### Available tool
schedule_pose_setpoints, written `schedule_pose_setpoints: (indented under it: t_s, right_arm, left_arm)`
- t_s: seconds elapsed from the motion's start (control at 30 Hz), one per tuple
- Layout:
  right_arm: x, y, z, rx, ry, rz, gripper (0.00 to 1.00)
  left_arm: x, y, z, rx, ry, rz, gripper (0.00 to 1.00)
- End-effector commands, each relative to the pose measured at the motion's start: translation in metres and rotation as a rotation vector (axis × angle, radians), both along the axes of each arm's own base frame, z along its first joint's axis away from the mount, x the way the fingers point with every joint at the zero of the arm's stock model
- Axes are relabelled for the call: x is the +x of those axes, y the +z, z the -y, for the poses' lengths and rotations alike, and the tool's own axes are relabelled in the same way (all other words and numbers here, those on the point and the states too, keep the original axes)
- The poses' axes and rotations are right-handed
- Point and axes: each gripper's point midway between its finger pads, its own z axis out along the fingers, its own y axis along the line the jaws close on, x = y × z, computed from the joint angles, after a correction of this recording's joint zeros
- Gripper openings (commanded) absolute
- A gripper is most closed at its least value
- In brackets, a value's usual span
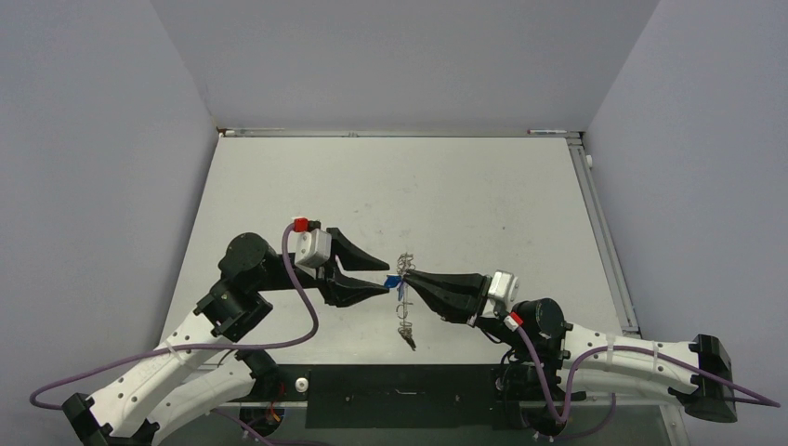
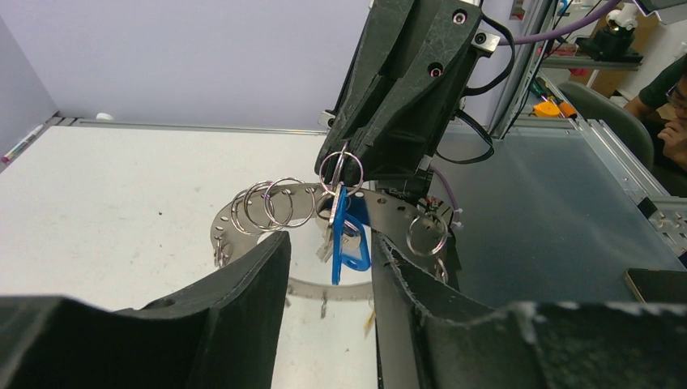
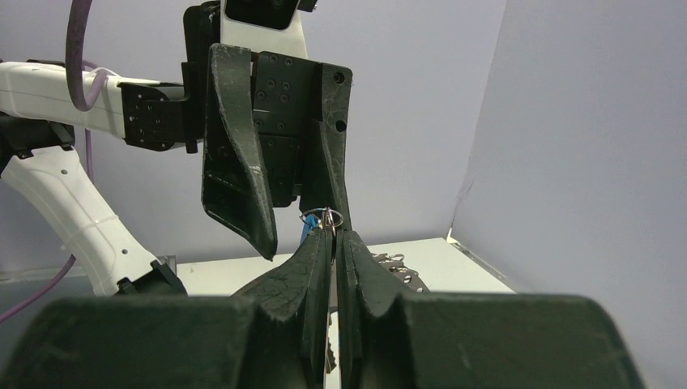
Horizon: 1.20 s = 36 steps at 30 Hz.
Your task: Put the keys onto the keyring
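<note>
Above a white worktop (image 1: 372, 186), the right claw (image 1: 406, 275) is seen pressed together on the small ring at the top of a blue key (image 2: 350, 243). The key is hung just in front of the keyring (image 2: 393, 212). The left claw (image 1: 386, 277) is held apart, with one finger on each side of that key. Several small rings (image 2: 267, 204) are strung along the keyring.

Keyring (image 2: 393, 209): large flat silvery hoop, tilted, hanging above mid-table. Several small split rings (image 2: 266, 207) are threaded along one arc. Keys (image 1: 406, 336): tiny silver ones dangle at the hoop's near side. Blue-headed key (image 2: 350, 243) hangs vertically just in front of the hoop. Its top ring (image 2: 340, 170) is pinched in the right gripper (image 3: 335, 235).
</note>
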Motion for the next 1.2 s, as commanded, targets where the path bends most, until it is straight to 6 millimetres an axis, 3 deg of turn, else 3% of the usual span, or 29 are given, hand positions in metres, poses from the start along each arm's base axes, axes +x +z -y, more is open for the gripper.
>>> schedule_pose_setpoints:
  t_s: [0.0, 0.2, 0.33, 0.87, 1.17]
  right_arm:
    - [-0.013, 0.038, 0.013, 0.127, 0.048, 0.035, 0.05]
    - [-0.014, 0.035, 0.010, 0.122, 0.058, 0.025, 0.05]
    - [-0.013, 0.036, 0.011, 0.133, 0.056, 0.024, 0.05]
    - [-0.011, 0.051, 0.030, 0.237, 0.019, 0.032, 0.05]
    - [-0.011, 0.059, 0.031, 0.273, 0.024, 0.043, 0.05]
  left_arm:
    - [0.000, 0.031, 0.002, -0.060, 0.005, 0.086, 0.34]
    - [0.003, 0.028, 0.004, -0.058, 0.016, 0.084, 0.32]
    - [0.002, 0.027, 0.006, -0.049, 0.004, 0.080, 0.00]
    - [-0.001, 0.029, 0.000, -0.074, 0.033, 0.070, 0.00]
    - [0.000, 0.013, 0.009, -0.021, 0.010, 0.035, 0.00]
